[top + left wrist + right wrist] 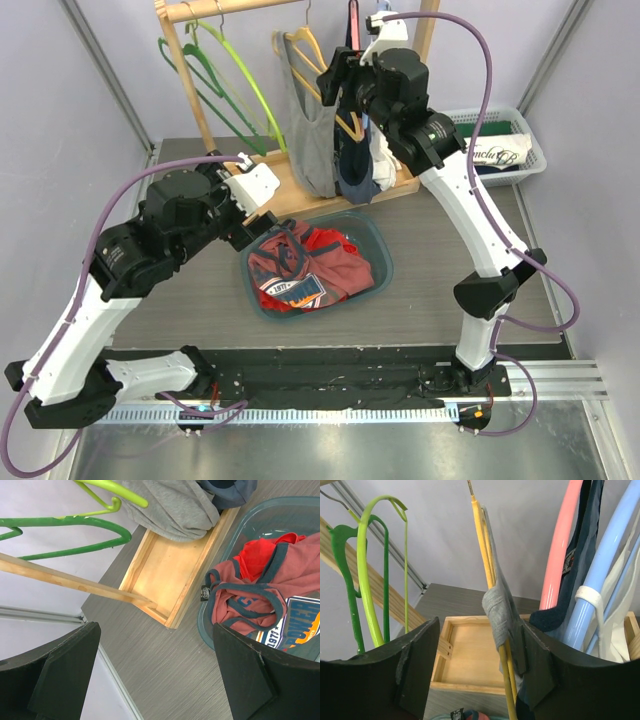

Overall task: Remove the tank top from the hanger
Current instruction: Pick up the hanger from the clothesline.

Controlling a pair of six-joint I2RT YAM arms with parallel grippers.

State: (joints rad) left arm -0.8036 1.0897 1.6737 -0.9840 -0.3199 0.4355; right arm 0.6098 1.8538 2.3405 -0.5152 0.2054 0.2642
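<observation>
so over on the left there's a couple of green hangers [364, 580] on the wooden rack, and the left gripper [157, 675] hangs above the table with its jaws spread wide, nothing in them, right by the rack's wooden base [170, 575] and the teal bin [384, 262] of red tops [320, 262]. The grey tank top [312, 140] is up on the rail on its yellow hanger [490, 555]. The right gripper [477, 655] is up there too, jaws apart, with the strap and hanger between them, close against the right-hand finger, not pinched. Pink hanger [560, 555], blue hanger [605, 565] and a white basket [500, 150] further right
</observation>
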